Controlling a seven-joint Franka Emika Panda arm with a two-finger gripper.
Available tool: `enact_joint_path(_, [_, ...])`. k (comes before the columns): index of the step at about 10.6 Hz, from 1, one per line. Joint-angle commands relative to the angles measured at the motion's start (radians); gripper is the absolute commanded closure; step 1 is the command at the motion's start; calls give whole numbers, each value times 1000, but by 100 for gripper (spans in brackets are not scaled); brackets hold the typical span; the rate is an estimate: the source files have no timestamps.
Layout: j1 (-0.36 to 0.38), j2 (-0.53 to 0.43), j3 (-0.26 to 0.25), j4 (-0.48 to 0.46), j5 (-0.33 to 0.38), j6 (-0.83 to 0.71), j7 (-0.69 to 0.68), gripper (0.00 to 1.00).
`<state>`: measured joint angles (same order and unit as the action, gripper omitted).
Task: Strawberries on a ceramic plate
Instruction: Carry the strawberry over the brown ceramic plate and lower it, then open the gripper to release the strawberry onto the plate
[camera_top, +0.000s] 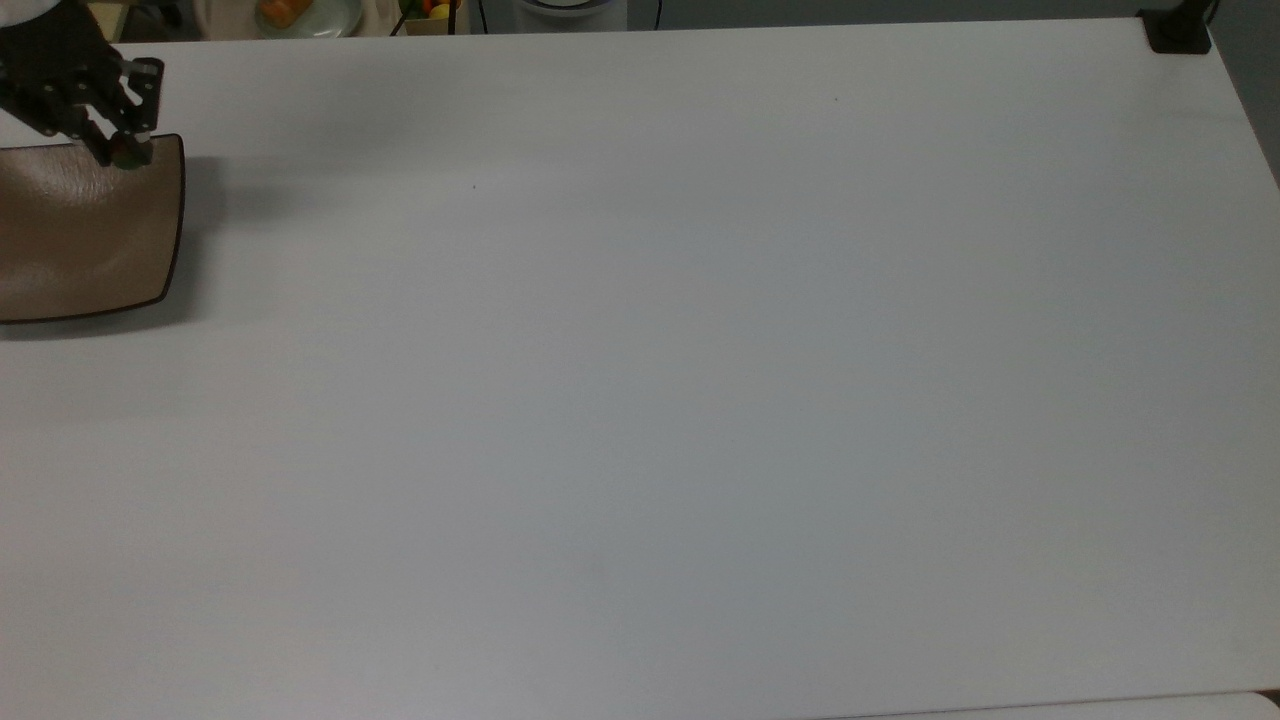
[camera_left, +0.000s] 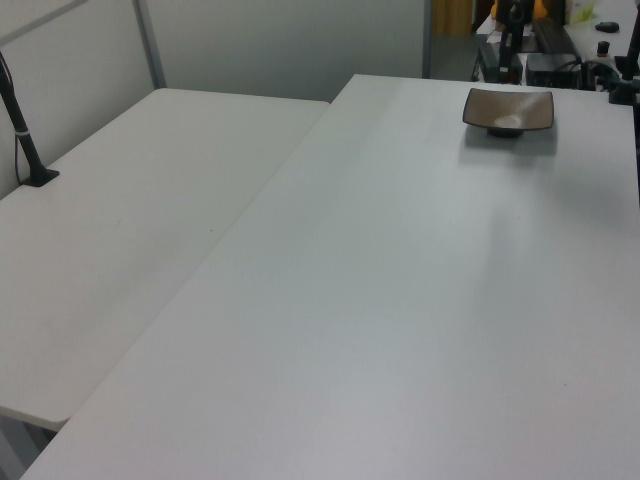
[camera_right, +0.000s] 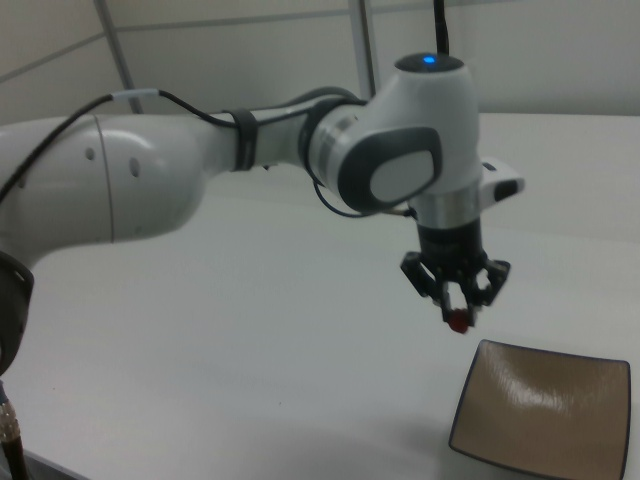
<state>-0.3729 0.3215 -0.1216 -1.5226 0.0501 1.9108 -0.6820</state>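
The white table (camera_top: 700, 400) has a smooth, matte top with straight edges, and most of its surface is bare. In the left view a second white table (camera_left: 130, 240) of the same kind stands beside it, on the left view's left, with a thin seam between the two.

There is one ceramic plate (camera_right: 545, 420). It is square with rounded corners, glossy tan-brown inside, and has a thin dark rim. Its surface curves a little upward at the edges and reflects light in soft patches. In the top view the ceramic plate (camera_top: 85, 235) lies at the top view's left edge; in the left view the ceramic plate (camera_left: 508, 110) is far away, near the back of the table. Nothing lies in the plate.

There is one strawberry (camera_right: 458, 321), a very small round fruit, red with a dark part. It is pinched between the two black fingers of the gripper (camera_right: 457, 316), which are narrowed tightly around it. In the right view the fruit hangs in the air above the table, near the plate's far corner. In the top view the gripper (camera_top: 125, 152) and the strawberry (camera_top: 128, 152) appear over the plate's upper edge, close to its corner.

The arm (camera_right: 200, 190) is made of rounded, glossy white shells with grey panels, and one black cable (camera_right: 200, 105) runs along it.

Farthest, behind the table in the top view, stands one pale round dish (camera_top: 300, 15) with orange food in it.
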Motion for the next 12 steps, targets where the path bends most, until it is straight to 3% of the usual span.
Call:
enact_joint_path(1, [-38,40,0,-50,-10,149,-134,93])
enact_joint_path(6, [-99,145,-1,-60,-12,336,-202,93])
enact_joint_path(8, [-103,169,-1,-62,-12,379,-200,86])
enact_joint_path(10, [-101,180,-1,-65,-12,395,-198,65])
enact_joint_path(11, [-101,183,-1,-70,-12,399,-198,38])
enact_joint_path(12, [-101,188,-1,-70,-10,407,-195,28])
